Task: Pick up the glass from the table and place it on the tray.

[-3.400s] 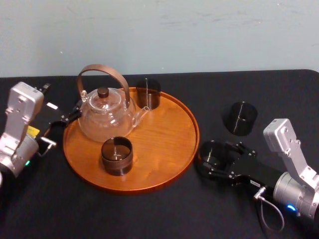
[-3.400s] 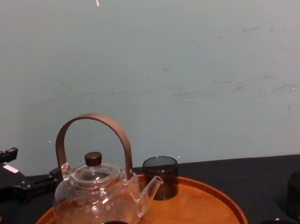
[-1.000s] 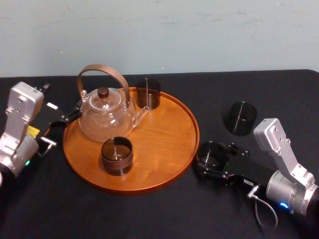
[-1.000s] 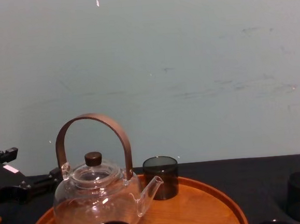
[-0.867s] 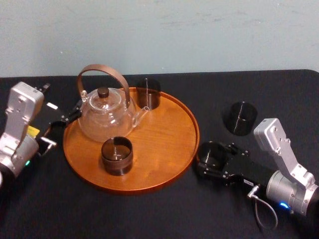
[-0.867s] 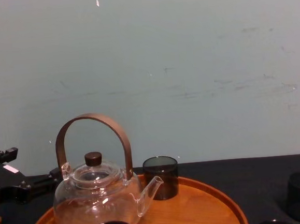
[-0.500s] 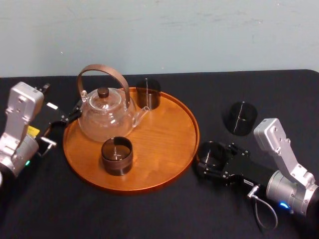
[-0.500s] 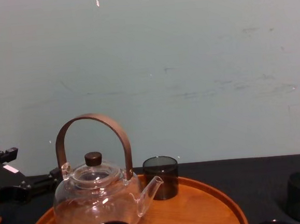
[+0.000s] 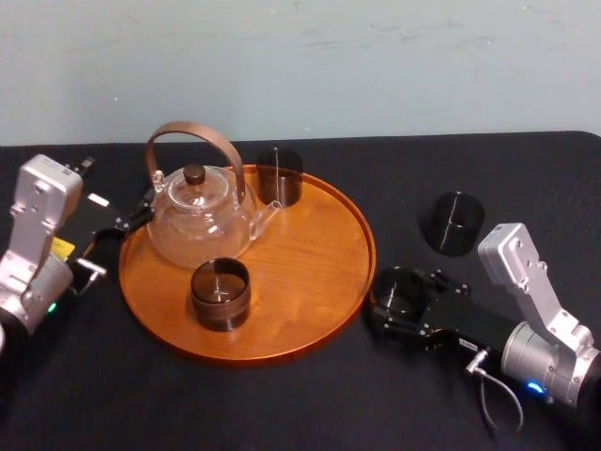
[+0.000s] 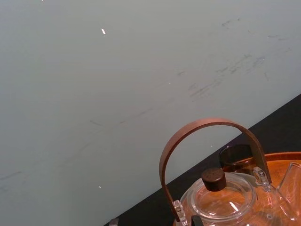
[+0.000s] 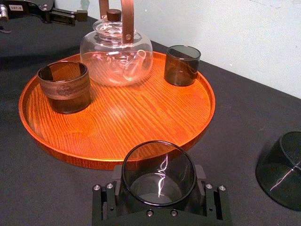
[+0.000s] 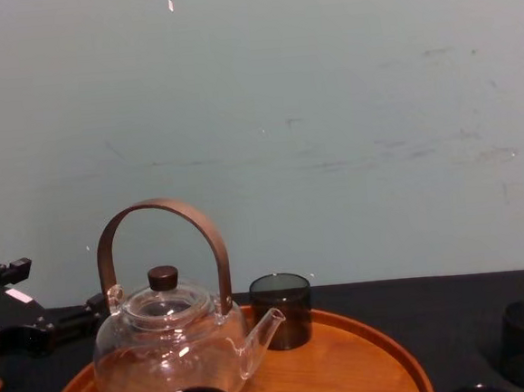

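Right end effector (image 9: 397,301): clasping glass (image 11: 159,170) on worktop (image 9: 282,395), just beside tray (image 9: 310,268).
Left end effector (image 9: 133,216): parked at tray's left rim; fully open.

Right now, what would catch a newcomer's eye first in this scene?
The orange-brown tray on the black table stands out, carrying a glass teapot, a front glass and a back glass. Just off the tray's right rim, the right gripper reaches around a third dark glass, with a fourth glass on the table beyond; the left gripper sits parked at the tray's left.
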`<move>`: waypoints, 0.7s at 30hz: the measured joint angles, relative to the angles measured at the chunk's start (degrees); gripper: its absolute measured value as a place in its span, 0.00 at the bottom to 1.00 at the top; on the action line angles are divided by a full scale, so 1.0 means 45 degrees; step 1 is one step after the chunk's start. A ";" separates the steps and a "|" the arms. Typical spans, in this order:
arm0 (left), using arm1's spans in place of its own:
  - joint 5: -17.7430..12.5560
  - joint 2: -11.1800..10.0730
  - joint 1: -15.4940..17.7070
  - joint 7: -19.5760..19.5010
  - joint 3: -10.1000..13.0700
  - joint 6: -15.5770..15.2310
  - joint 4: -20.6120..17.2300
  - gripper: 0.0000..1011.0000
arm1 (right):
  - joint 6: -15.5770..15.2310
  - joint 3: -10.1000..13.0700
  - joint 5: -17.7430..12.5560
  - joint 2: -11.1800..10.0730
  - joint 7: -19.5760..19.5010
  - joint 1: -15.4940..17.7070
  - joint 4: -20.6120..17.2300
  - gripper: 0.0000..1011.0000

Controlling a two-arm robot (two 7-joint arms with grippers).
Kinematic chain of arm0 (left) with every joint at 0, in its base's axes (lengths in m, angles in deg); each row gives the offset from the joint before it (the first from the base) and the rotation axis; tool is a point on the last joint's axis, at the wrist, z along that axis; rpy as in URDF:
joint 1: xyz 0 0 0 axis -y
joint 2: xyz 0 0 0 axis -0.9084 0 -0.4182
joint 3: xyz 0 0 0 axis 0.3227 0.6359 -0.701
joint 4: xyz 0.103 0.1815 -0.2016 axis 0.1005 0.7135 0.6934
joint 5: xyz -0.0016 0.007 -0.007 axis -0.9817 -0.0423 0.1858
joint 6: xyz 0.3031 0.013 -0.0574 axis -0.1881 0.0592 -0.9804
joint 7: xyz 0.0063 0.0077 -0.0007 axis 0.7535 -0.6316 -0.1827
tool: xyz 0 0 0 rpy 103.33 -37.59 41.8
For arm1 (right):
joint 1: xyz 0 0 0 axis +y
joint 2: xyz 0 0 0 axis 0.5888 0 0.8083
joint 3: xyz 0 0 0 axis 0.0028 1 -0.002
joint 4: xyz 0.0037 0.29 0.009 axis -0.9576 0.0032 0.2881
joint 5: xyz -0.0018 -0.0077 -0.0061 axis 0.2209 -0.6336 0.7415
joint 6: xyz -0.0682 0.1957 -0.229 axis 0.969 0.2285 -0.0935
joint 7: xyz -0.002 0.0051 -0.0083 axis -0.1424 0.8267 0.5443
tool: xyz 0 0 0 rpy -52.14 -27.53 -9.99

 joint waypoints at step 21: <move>-0.0001 0.0000 0.0000 0.0000 0.0000 0.0000 0.0000 0.99 | 0.0000 0.0000 0.0000 0.0000 -0.0001 0.0000 0.0000 0.89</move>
